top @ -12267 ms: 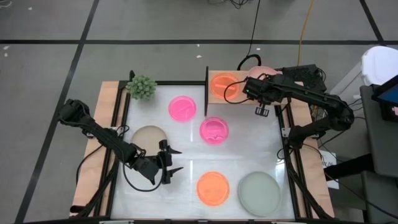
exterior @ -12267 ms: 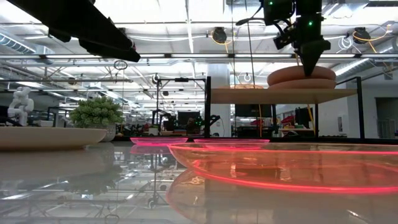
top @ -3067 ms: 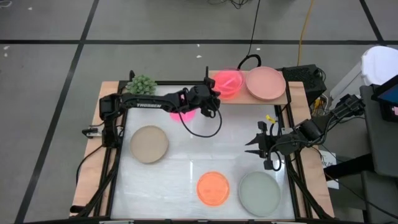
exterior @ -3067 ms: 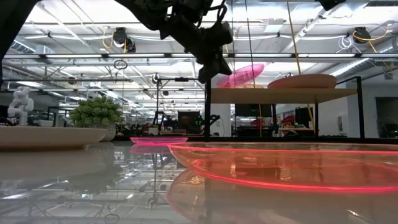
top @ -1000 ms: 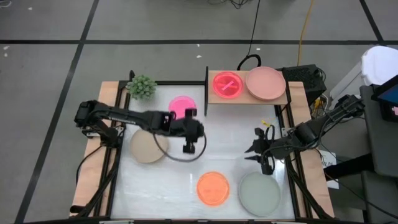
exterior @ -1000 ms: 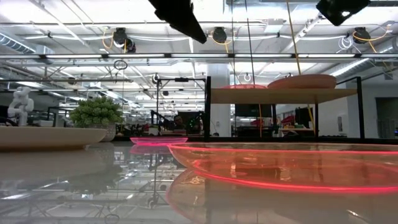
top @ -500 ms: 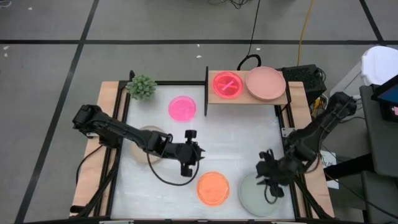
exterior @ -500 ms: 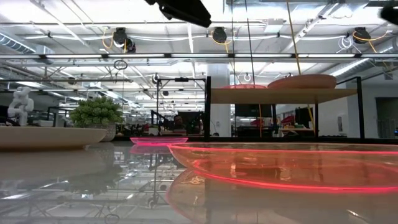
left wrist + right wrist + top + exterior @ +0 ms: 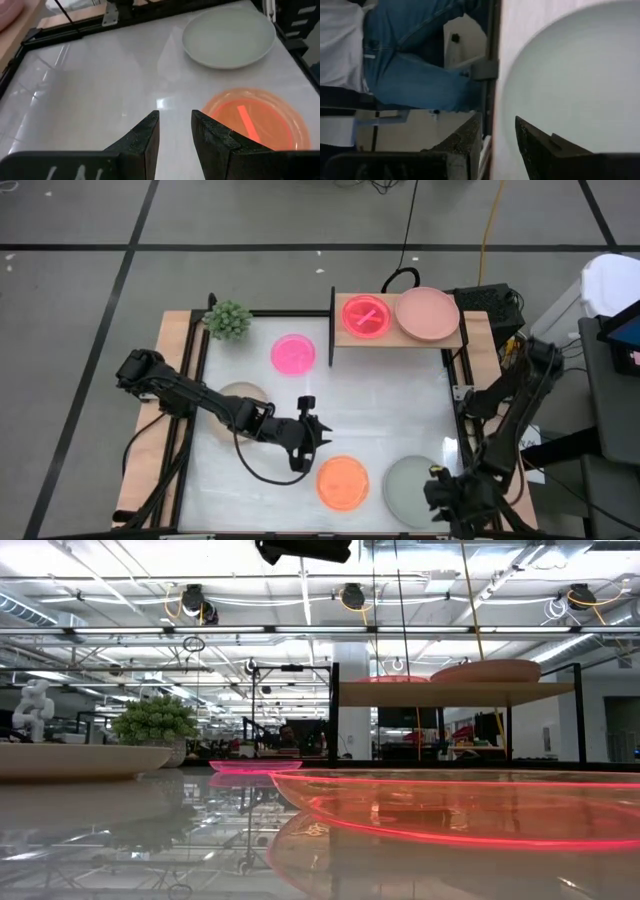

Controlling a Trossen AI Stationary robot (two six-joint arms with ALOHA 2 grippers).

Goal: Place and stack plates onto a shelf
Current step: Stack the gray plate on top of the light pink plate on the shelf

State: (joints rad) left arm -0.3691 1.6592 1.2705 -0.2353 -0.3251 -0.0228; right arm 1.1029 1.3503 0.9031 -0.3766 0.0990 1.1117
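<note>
Fingers of the right gripper (image 9: 497, 137) stand slightly parted and empty at the near rim of the pale grey-green plate (image 9: 410, 488), still well above its edge. I judge the step is lifting that plate: I would keep one finger under the lip, one above, close fully, then raise it level. My left gripper (image 9: 310, 430), fingers also slightly apart and empty, hovers just beside the orange plate (image 9: 343, 482); I would come at its rim low, since it lies flat. Farther back, a beige plate (image 9: 232, 395) lies partly under the left arm, and a magenta plate (image 9: 293, 354) sits mid-surface near a plant (image 9: 228, 319). At the far edge the shelf (image 9: 448, 342) carries another magenta plate (image 9: 366, 315) and a salmon-pink plate (image 9: 427, 312). The white surface (image 9: 390, 400) is glossy; a person in jeans stands beside it.
</note>
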